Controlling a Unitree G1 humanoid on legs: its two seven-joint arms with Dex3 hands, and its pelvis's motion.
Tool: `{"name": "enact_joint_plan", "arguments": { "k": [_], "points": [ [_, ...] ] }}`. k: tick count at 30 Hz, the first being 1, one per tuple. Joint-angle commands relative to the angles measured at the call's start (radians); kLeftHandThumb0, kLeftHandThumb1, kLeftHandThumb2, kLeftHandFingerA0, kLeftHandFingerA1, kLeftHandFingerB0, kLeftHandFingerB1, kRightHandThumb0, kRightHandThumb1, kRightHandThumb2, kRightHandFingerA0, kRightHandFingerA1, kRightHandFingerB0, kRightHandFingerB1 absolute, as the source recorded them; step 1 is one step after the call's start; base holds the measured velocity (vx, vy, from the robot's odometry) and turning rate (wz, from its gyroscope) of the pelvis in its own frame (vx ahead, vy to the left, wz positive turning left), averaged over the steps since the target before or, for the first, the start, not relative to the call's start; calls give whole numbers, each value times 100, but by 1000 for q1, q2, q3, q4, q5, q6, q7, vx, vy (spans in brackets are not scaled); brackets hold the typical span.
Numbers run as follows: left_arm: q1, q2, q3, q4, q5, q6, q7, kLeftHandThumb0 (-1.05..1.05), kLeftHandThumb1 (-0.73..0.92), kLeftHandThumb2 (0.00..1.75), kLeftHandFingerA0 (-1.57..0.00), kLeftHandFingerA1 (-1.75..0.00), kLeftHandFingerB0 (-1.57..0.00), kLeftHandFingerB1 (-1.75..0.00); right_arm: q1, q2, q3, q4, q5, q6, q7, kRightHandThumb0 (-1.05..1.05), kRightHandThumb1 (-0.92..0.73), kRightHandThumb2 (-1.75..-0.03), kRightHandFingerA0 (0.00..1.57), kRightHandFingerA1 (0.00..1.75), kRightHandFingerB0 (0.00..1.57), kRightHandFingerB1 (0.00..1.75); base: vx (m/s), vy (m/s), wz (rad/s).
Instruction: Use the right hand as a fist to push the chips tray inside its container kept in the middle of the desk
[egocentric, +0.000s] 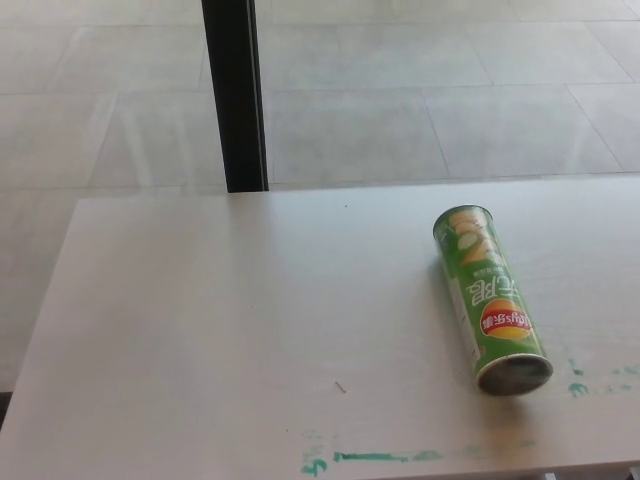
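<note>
— What did we see closest to us?

— Green smears (380, 457) along the near edge of the desk (220, 320), in front of the can and to its left, and a few more green flecks (578, 388) just to the right of the can's near end.

— And the can itself?

— The green chips can (490, 300) lay on its side on the right part of the desk, its open end (514, 374) turned toward us. We couldn't tell whether the tray sat inside it.

— Our hands?

— Neither hand showed, so we couldn't tell whether they were released or clenched.

— Beyond the can?

— Bare desk to the far edge, then a black post (234, 95) standing behind and to the left of the can, on a pale tiled floor (430, 90).
</note>
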Motion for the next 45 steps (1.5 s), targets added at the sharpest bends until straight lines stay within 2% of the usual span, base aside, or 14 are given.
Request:
{"name": "enact_joint_plan", "arguments": {
  "k": [1, 2, 5, 6, 12, 13, 21, 22, 25, 29, 36, 37, 38, 45],
  "points": [
    [10, 17, -2, 10, 1, -7, 25, -70, 45, 125, -101, -130, -3, -72, -148, 147, -443, 395, 604, 235, -174, -72, -84, -69, 96, 143, 46, 83, 0, 0, 0],
    [17, 21, -11, 3, 9, -15, 19, -105, 92, 86, -61, -144, -23, -105, -142, 157, -460, 411, 616, 276, -175, -71, -87, -66, 77, 124, 54, 85, 0, 0, 0],
    [17, 22, -7, 3, 4, -10, 14, -105, 92, 90, -52, -152, -19, -114, -151, 183, -475, 393, 611, 322, -225, -61, -68, -112, 77, 92, 90, 100, 0, 0, 0],
    [14, 24, -10, 4, 8, -7, 16, -105, 92, 91, -53, -152, -21, -116, -152, 188, -478, 387, 611, 337, -225, -72, -88, -67, 66, 88, 83, 110, 0, 0, 0],
    [12, 32, -40, 8, 37, -3, 14, -105, 92, 96, -45, -143, -17, -109, -184, 214, -477, 387, 594, 364, -174, -70, -92, -68, 62, 114, 58, 80, 0, 0, 0],
    [8, 34, -38, 7, 33, 9, 16, -105, 71, 133, -61, -115, -31, -87, -193, 202, -480, 409, 589, 380, -182, -69, -89, -67, 64, 103, 58, 80, 0, 0, 0],
    [27, 34, -66, 2, 52, -19, 10, -105, 92, 100, -48, -144, -20, -110, -197, 232, -444, 392, 550, 422, -112, -71, -92, -76, 58, 122, 55, 88, 0, 0, 0],
    [24, 36, -58, 1, 38, 3, 3, -105, 90, 98, -50, -145, -21, -114, -205, 236, -421, 395, 518, 415, -155, -64, -77, -119, 69, 114, 64, 92, 0, 0, 0],
    [27, 41, -76, -2, 50, 0, 4, -105, 91, 98, -57, -150, -23, -115, -213, 230, -407, 420, 504, 389, -188, -73, -92, -74, 58, 141, 66, 111, 0, 0, 0],
    [28, 41, -79, -2, 37, 6, -5, -105, 90, 99, -57, -147, -25, -114, -196, 242, -377, 406, 506, 398, -138, -68, -92, -73, 62, 127, 51, 80, 0, 0, 0],
    [11, 49, -83, 6, 19, 29, -5, -105, 92, 96, -55, -133, -26, -100, -206, 262, -365, 404, 558, 350, -178, -68, -92, -70, 60, 137, 64, 110, 0, 0, 0],
    [11, 49, -83, 7, 20, 29, -5, -105, 88, 102, -49, -144, -23, -112, -212, 261, -370, 402, 575, 367, -190, -69, -70, -113, 69, 111, 73, 99, 0, 0, 0],
    [13, 50, -91, 4, 27, 26, 2, -105, 90, 99, -57, -136, -30, -105, -219, 255, -384, 408, 605, 386, -196, -71, -86, -68, 77, 131, 70, 99, 0, 0, 0],
    [28, 46, -110, -3, 33, 3, -3, -105, 89, 98, -55, -147, -24, -114, -204, 280, -322, 387, 668, 368, -142, -77, -83, -67, 74, 135, 71, 101, 0, 0, 0]
  ]
}}
